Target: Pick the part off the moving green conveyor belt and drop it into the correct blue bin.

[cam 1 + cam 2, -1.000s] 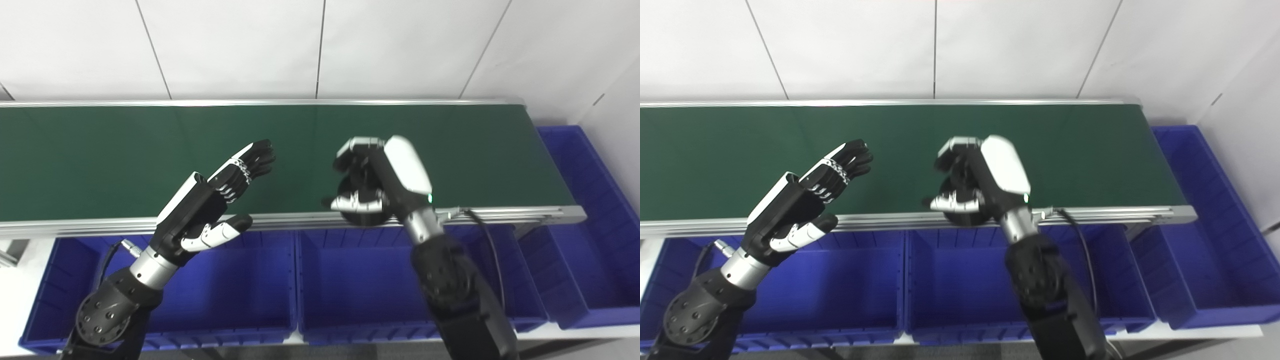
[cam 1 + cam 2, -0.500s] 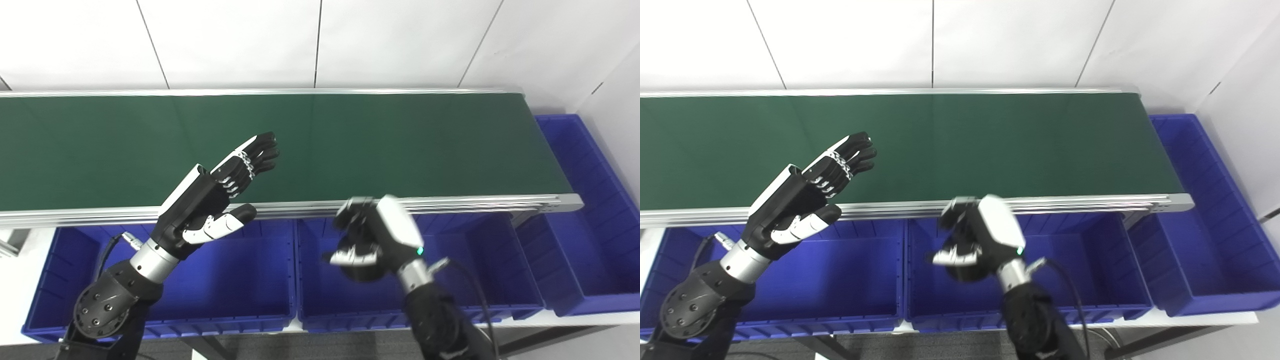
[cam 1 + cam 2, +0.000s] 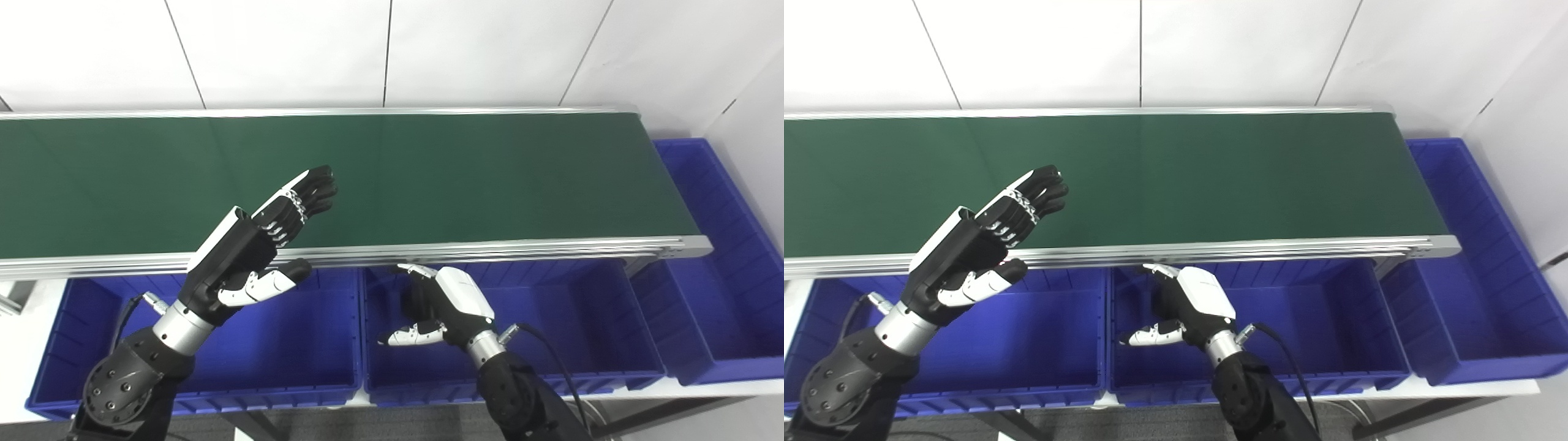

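White wall panels back a long green conveyor belt (image 3: 429, 177), its aluminium rail running along the near edge; I see nothing riding on it right now. Below the rail stands a row of blue bins.

Going left to right: my left hand (image 3: 257, 245) hovers over the belt's near edge at about 9 o'clock from picture centre, fingers straight and together, thumb spread, grasping nothing. I judge it is parked there as a ready guard so it stays clear of the drop. Under it lies the left blue bin (image 3: 79, 367), its floor bare as far as I can see.

My right hand (image 3: 444, 303) sits low at about 6 o'clock, inside the mouth of the middle blue bin (image 3: 576, 331), just below the rail. Its fingers are spread and its thumb points toward 9 o'clock, so it is released and carries nothing. I hold it that low, I judge, so a dropped piece falls short and stays in this bin. The part itself I cannot find: not on the belt, not in my palm; it may lie hidden beneath my hand.

At 3 o'clock, the right blue bin (image 3: 723, 343) wraps past the belt's end.
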Available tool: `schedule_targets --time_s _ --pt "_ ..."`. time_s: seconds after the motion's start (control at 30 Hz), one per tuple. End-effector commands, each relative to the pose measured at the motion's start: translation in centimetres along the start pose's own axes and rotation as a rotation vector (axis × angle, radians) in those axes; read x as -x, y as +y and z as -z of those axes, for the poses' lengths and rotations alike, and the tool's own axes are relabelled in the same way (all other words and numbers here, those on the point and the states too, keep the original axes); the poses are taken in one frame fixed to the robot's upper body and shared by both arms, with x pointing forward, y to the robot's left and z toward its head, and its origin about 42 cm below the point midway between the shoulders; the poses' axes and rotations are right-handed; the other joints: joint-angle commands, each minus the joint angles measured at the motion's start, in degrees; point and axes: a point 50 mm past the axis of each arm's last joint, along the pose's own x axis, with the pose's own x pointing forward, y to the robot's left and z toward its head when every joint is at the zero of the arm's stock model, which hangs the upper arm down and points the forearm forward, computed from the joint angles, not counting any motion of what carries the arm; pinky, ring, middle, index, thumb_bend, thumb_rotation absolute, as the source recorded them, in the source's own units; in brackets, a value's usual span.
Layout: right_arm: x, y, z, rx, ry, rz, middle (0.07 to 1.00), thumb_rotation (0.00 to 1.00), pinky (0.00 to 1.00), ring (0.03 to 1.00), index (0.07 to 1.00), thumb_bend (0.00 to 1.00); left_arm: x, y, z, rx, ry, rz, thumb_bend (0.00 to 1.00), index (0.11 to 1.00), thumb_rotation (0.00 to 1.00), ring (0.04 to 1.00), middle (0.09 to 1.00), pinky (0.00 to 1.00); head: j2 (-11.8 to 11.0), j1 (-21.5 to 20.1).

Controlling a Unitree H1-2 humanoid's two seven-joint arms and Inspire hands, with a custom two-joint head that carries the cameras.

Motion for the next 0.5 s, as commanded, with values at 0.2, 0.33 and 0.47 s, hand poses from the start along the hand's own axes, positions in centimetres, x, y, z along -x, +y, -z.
schedule_targets --time_s 0.2,0.33,0.47 --pt "0.2 -1.7 -1.5 -0.022 -0.106 0.105 0.885 0.50 0.88 0.897 0.867 0.78 -0.4 0.0 -1.0 -0.019 -0.043 0.011 0.28 0.953 0.51 0.961 0.970 0.95 0.0 -0.1" --pt "1.0 -2.4 -2.1 -0.074 -0.134 0.141 0.887 0.55 0.82 0.892 0.877 0.74 -0.2 -0.2 -0.6 -0.019 -0.033 0.015 0.27 0.960 0.51 0.971 0.979 0.96 -0.2 0.0" --pt "3.2 -3.7 -3.4 -0.209 -0.243 0.204 0.890 0.78 0.77 0.859 0.876 0.56 0.5 -0.2 -0.1 -0.123 0.014 -0.005 0.28 0.944 0.53 0.965 0.960 0.95 -0.4 0.3"
